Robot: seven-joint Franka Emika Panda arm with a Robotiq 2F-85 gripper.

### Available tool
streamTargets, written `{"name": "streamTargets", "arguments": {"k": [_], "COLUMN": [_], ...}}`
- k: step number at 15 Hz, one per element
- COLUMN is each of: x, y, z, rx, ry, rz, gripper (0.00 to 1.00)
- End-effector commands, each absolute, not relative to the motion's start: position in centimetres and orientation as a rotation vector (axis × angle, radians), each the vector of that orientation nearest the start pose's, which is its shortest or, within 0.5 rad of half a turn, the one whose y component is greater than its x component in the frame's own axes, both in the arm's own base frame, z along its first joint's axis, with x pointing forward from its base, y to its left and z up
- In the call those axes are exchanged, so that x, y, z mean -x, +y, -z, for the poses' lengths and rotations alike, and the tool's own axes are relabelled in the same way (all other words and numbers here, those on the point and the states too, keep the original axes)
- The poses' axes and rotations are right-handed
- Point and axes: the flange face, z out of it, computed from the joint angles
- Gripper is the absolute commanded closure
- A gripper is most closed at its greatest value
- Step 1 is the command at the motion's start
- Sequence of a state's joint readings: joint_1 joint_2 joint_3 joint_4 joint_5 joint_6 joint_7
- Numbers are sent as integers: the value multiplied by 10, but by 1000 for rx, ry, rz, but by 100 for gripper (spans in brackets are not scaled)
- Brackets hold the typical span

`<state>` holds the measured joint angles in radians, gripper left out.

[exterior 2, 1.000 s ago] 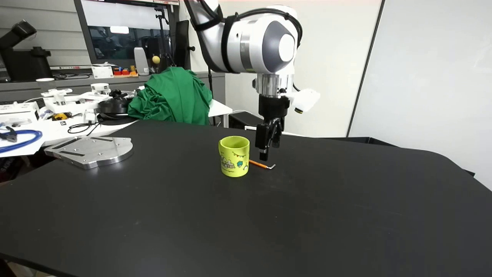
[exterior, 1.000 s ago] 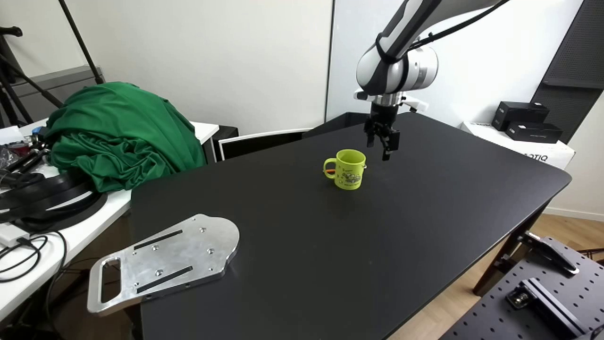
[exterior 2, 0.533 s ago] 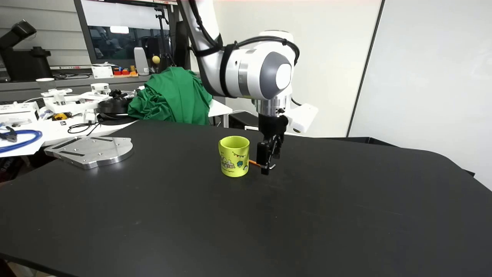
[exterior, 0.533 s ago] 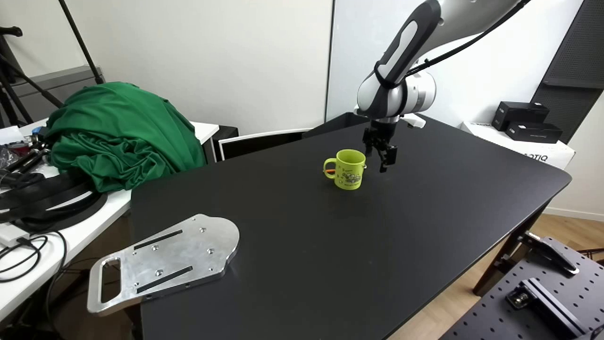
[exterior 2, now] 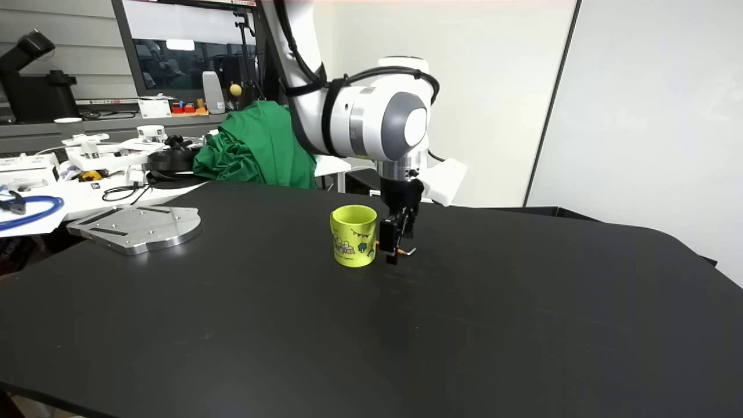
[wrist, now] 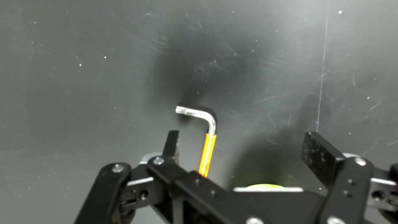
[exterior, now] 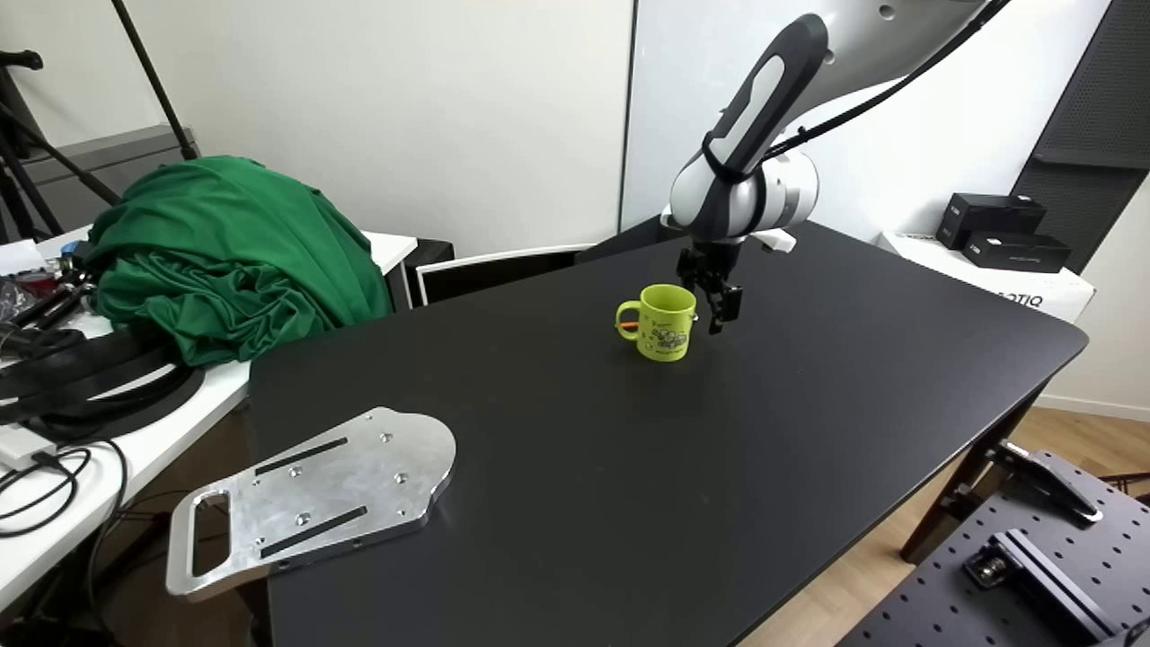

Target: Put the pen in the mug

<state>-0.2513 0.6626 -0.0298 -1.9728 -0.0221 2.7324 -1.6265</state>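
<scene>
The yellow-green mug stands upright on the dark table in both exterior views (exterior: 666, 325) (exterior 2: 354, 238); only a sliver of its rim shows in the wrist view (wrist: 266, 186). A dark slim pen is not in view. An orange-sleeved L-shaped metal key (wrist: 207, 154) (exterior 2: 400, 248) lies on the table beside and behind the mug; its silver bent end shows in an exterior view (exterior 2: 408, 252). My gripper (wrist: 242, 140) is open, low over the key and close to the mug. The key's shaft runs between the fingers, nearer the left finger in the wrist view. Part of it is hidden.
A silver metal plate (exterior: 341, 490) lies at the table's edge. A green cloth heap (exterior: 229, 256) sits on a white side table. A white box with black cases (exterior: 997, 270) stands beyond the table's far end.
My gripper has come down towards the table, then moved sideways closer to the mug and over the key. The mug and key have not moved.
</scene>
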Motion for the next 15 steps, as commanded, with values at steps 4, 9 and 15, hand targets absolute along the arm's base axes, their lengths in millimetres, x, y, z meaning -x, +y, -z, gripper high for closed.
{"name": "streamTargets", "arguments": {"k": [4, 9, 15], "x": [-591, -590, -589], "y": [-168, -169, -175], "z": [-130, -125, -122], "rx": [2522, 2520, 2528], "ry": [-2015, -1989, -1926], "rz": [79, 90, 96], "gripper": [0, 0, 0]}}
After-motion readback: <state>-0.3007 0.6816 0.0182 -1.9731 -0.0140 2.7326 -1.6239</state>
